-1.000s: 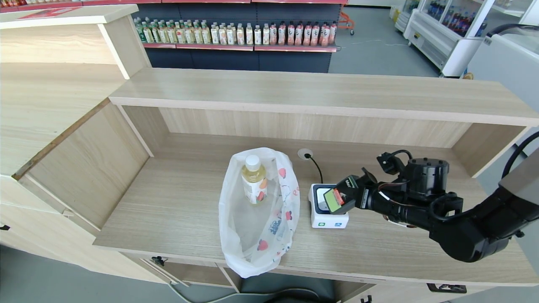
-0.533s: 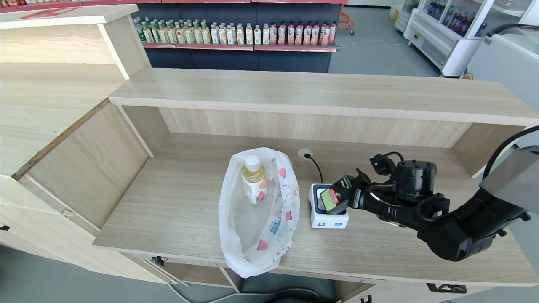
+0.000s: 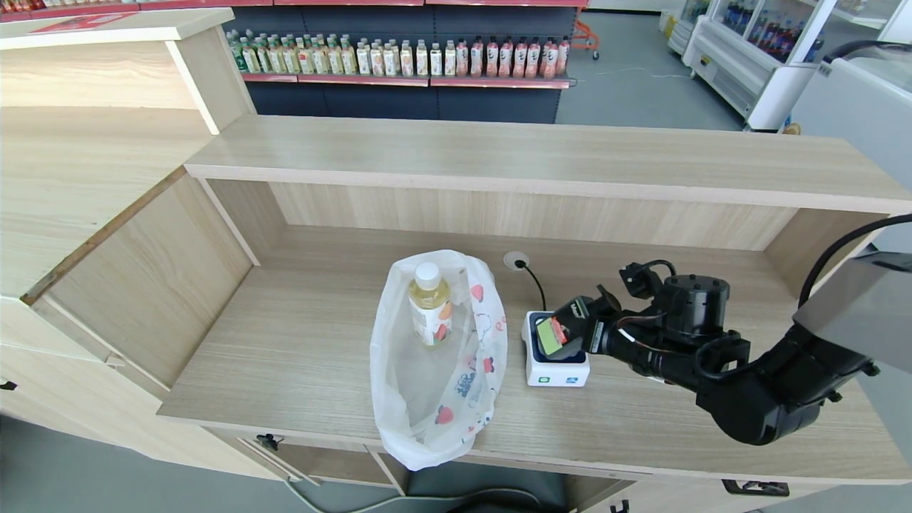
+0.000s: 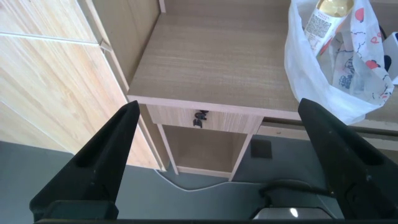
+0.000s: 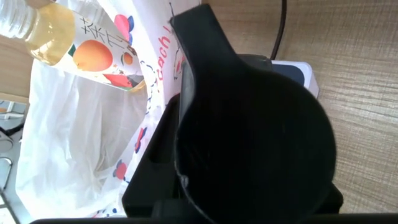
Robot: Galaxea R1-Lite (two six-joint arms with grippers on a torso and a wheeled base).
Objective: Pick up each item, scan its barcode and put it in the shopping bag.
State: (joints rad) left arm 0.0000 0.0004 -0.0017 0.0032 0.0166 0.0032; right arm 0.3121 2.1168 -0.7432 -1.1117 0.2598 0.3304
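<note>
Here the worktop carries the shopping bag, lying open just past the tips of the right jaws with a bottle inside, and the scanner directly beneath them. The right jaws are clamped on a small black, green and red packet over its window. If the packet is tilted wrongly, the barcode may not read, and a weak pinch could drop it. The left jaws gape wide, empty.

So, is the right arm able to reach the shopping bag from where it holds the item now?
Probably yes. The right gripper holds the item over the scanner, and the bag lies just beside the scanner with its mouth open. Nothing stands between them; the bottle fills only the bag's far part.
</note>
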